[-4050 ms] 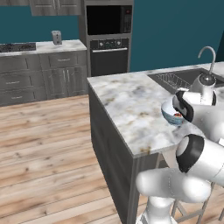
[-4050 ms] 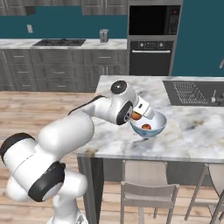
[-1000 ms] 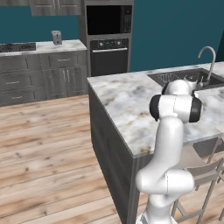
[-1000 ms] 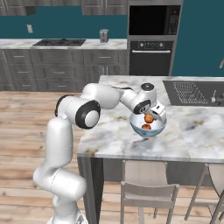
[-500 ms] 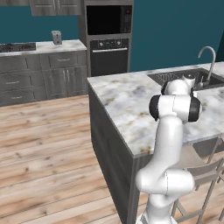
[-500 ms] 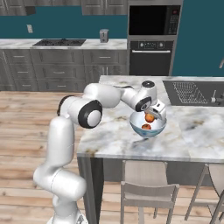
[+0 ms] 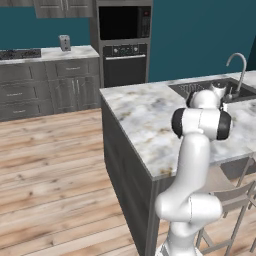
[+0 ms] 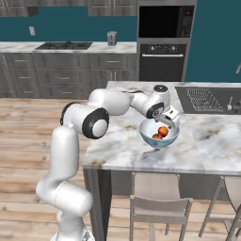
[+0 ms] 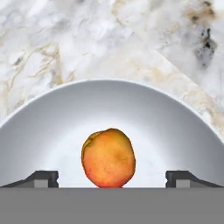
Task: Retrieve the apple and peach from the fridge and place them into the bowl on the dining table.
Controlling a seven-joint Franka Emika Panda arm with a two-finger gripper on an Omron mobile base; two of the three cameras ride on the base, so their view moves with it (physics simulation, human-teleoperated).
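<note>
Two fruits in the bowl (image 8: 159, 139)

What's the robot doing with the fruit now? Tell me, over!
Gripper open above the bowl. Peach loose below the fingertips, lying in the bowl. Apple in the bowl beside it. Nothing in the way.
</note>
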